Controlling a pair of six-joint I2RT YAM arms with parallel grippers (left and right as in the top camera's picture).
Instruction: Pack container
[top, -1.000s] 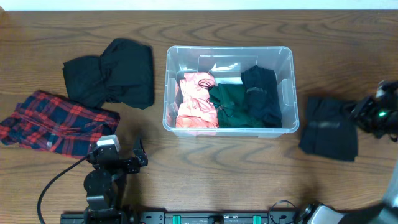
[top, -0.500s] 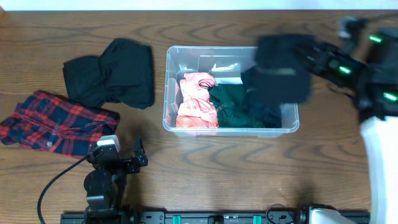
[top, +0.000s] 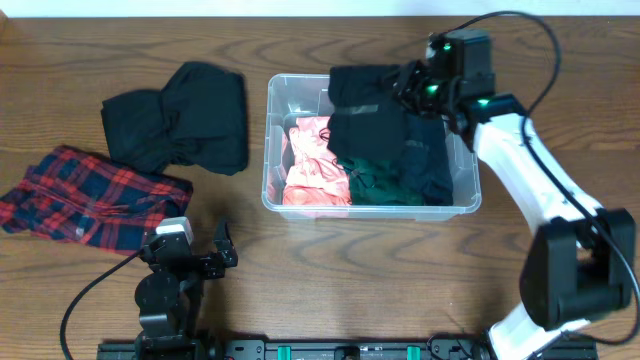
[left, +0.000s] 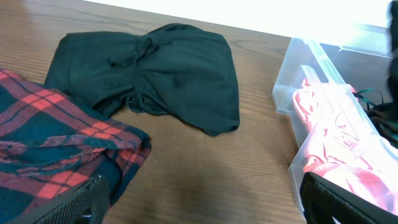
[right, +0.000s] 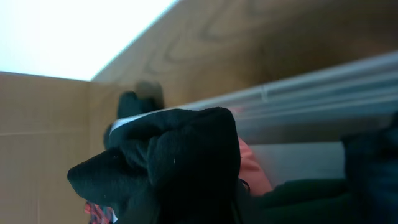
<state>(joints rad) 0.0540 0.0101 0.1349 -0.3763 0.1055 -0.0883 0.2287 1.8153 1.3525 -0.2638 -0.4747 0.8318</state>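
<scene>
We see the right gripper (top: 408, 88) clamped on a black cloth (top: 365, 112). Its fingertips are buried in the fabric, so the grip shows only in the bunched cloth (right: 177, 158) that fills the right wrist view. The cloth hangs out to the gripper's left, above the far half of the container (top: 271, 150). Under it in the bin lie a green garment (top: 378, 182) and a dark navy one (top: 430, 165), with a pink garment (top: 314, 165) further left against the wall. The bin's clear rim (right: 323, 93) runs just beyond the held cloth.

The left gripper (top: 222, 250) sits near the table's front edge, jaws spread wide and holding nothing. Ahead of it and to its left lies a red plaid garment (left: 56, 149), beyond that a drawstring garment (left: 155, 74), and ahead to its right the container's corner (left: 292, 93).
</scene>
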